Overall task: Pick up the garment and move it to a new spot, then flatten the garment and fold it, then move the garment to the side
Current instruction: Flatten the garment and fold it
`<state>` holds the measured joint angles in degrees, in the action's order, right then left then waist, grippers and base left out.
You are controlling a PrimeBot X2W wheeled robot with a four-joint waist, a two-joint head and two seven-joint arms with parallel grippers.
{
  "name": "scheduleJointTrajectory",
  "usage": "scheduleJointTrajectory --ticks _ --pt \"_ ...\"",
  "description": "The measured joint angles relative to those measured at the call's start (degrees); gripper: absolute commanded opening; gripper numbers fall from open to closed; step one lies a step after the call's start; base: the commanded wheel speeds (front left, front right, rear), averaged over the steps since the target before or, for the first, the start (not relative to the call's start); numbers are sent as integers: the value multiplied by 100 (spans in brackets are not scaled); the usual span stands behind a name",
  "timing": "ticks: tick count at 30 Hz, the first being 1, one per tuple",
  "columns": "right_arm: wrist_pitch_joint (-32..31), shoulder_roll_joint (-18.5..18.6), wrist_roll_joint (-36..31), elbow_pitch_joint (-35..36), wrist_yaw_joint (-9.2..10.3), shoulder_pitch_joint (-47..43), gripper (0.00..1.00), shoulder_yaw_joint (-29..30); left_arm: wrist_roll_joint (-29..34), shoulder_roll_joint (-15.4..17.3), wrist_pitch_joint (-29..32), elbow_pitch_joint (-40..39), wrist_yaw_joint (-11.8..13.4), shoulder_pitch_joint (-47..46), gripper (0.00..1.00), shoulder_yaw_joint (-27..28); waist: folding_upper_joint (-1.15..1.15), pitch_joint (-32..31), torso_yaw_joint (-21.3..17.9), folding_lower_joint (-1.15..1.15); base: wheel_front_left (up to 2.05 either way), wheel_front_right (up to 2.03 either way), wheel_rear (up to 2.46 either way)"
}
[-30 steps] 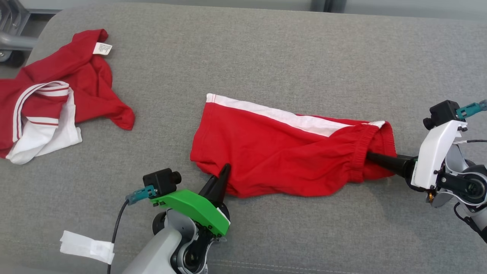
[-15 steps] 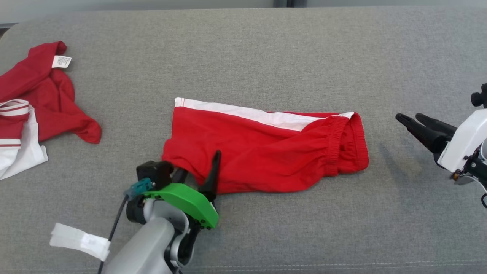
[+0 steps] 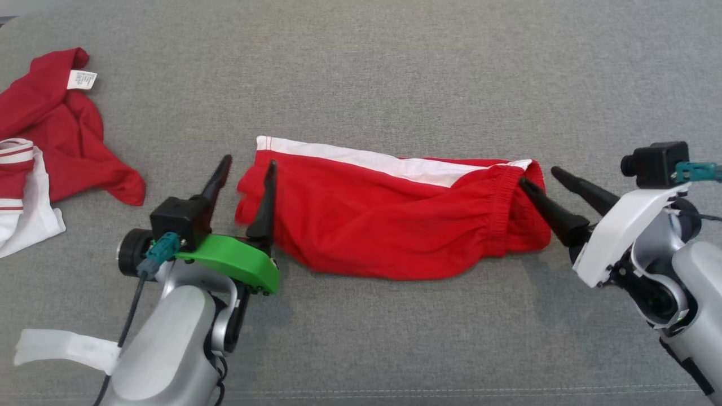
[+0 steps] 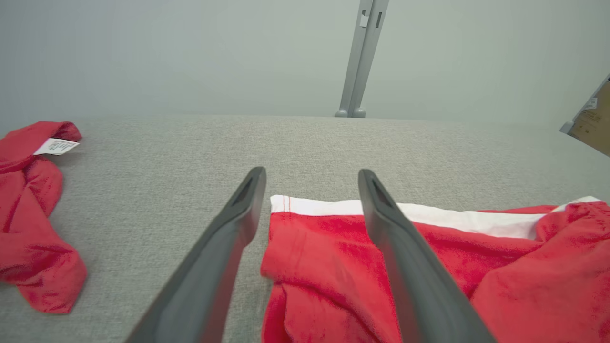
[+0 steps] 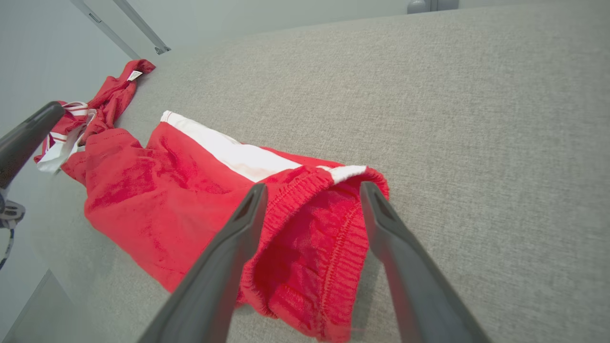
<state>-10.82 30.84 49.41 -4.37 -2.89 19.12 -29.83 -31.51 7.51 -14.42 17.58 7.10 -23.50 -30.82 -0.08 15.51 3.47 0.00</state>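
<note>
Head view shows both tools with their jaws spread wide, where a second ago only the left was nearly shut on an end of the red shorts (image 3: pixel 395 220). The left tool (image 3: pixel 250 160) had the leg hem, and the right tool (image 3: pixel 537 175) was already open and clear of the elastic waistband. Both are now empty. The camera has also shifted, so we do not read the slight change in the picture as a move of the cloth.

The shorts now lie free on the grey table (image 3: pixel 395 67), stretched between the two tools, with the white side stripe along the edge farthest from both. In the left wrist view the hem corner sits just ahead of and below the left tool (image 4: pixel 312 172). One finger is over the red cloth and the other over bare table. In the right wrist view the open waistband lies under the right tool (image 5: pixel 313 186), between its fingers and not gripped.

We judge that the shorts have not just been carried to a new spot. The shorts look roughly flat, with some puckering near the waistband. Flattening and folding seem still to come, and both tools stand at the ends, well placed for a fresh grasp. A second red-and-white garment (image 3: pixel 62 146) lies well off to the left tool's left, apart from the work.
</note>
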Motion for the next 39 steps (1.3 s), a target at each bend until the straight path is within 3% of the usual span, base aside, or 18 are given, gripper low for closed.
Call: scheduleJointTrajectory --ticks 7,15,32,39 --pt "124 -204 -180 -157 152 -298 100 -279 810 -46 -1 -363 0 197 100 813 0 12 192 0 0 0 0" --pt "279 -181 -367 -252 301 -358 100 -271 1088 -234 -1 -680 0 738 100 1434 0 -5 314 0 0 0 0" --pt "316 -200 -315 -360 457 -448 100 -238 1580 -443 -1 -1307 0 1179 100 1624 0 194 170 0 0 0 0" --pt "263 -514 201 -436 325 -456 100 -182 1678 -455 -1 -1499 0 1191 100 1655 0 375 162 0 0 0 0"
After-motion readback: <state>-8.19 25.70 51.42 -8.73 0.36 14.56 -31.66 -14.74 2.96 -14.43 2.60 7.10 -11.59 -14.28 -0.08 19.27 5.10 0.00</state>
